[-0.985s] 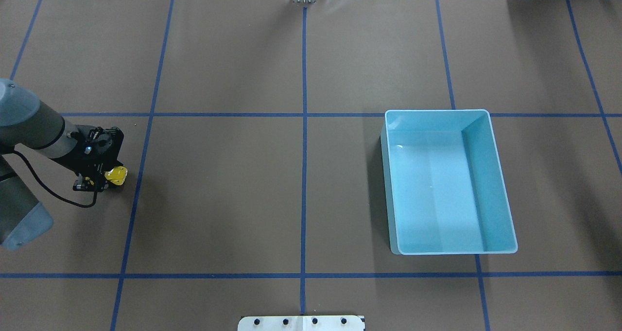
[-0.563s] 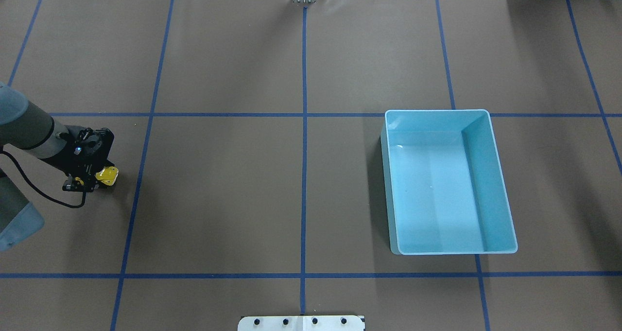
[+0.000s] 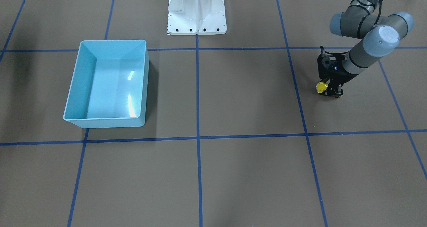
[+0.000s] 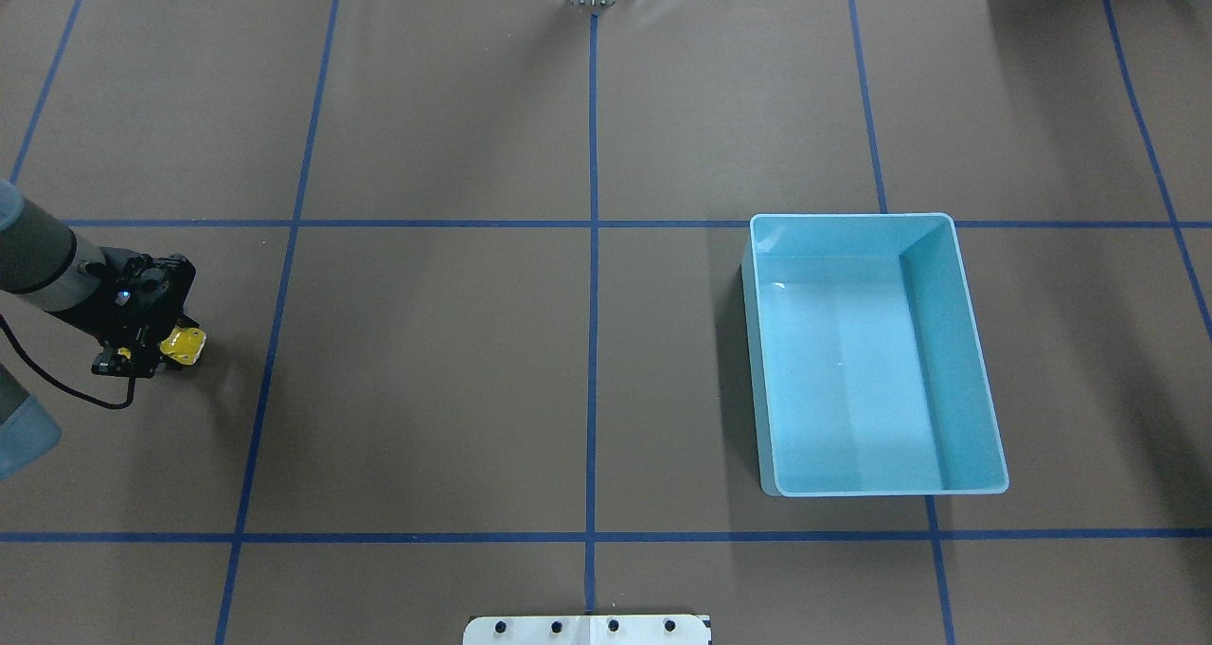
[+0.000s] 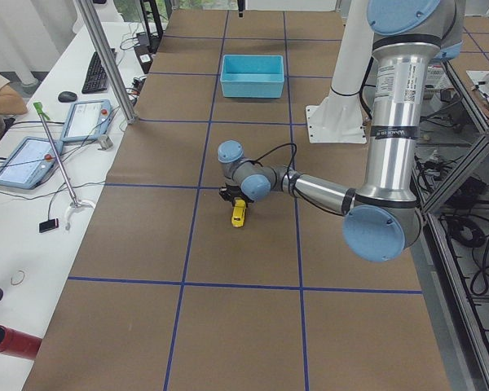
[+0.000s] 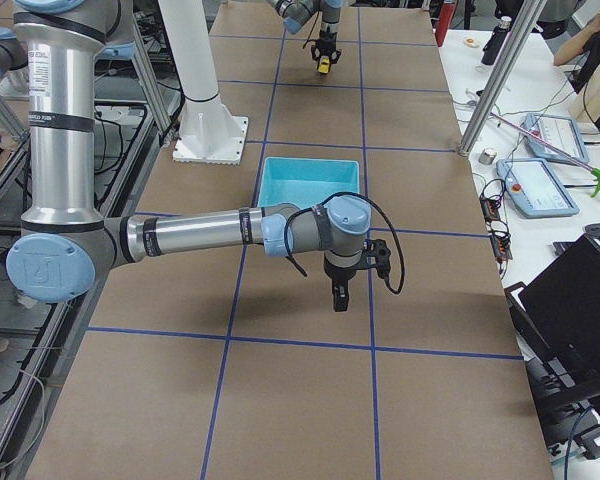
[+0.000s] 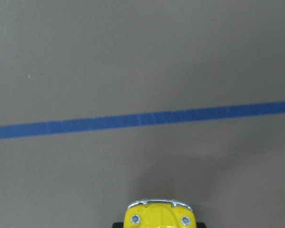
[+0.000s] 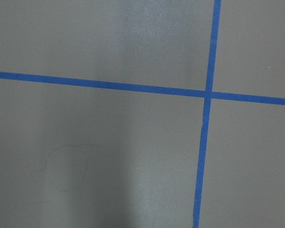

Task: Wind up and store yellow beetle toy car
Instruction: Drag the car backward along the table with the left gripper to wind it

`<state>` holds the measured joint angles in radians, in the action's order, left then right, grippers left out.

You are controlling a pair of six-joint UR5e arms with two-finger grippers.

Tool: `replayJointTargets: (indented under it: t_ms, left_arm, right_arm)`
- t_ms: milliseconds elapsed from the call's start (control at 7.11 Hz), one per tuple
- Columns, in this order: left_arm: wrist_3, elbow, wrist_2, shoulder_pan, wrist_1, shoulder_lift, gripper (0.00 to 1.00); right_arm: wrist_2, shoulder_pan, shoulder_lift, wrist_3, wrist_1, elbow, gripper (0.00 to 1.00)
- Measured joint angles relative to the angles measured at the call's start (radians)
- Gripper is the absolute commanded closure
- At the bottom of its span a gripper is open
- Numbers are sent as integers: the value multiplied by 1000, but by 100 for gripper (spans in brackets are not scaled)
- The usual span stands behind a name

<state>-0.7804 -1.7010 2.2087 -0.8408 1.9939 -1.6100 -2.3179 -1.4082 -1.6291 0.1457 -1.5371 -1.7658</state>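
Note:
The yellow beetle toy car (image 4: 185, 344) sits low on the brown table at the far left, its wheels at the surface. My left gripper (image 4: 167, 350) is shut on it from above. The car also shows in the front-facing view (image 3: 321, 86), with the left gripper (image 3: 326, 89) over it. Only the car's front (image 7: 157, 217) shows at the bottom of the left wrist view. The light blue bin (image 4: 852, 217) stands far off on the right half, with nothing in it. My right gripper (image 6: 338, 298) hangs over bare table beside the bin (image 6: 310, 162); it is open.
Blue tape lines (image 4: 592, 247) divide the brown table into squares. The white robot base (image 3: 196, 10) stands at the table's edge. A person's arm and control tablets (image 5: 33, 155) are on a side bench beyond the table.
My left arm has drawn back toward the view's left edge, pulling the yellow car with it along the table. The bin has not moved.

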Motion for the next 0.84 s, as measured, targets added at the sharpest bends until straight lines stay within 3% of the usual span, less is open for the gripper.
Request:
replayJointTargets:
  t_ms: [844]
  left_arm:
    - [-99,24,2,-52,12,41,98]
  right_arm:
    - [0,0,0,1,0,0,0]
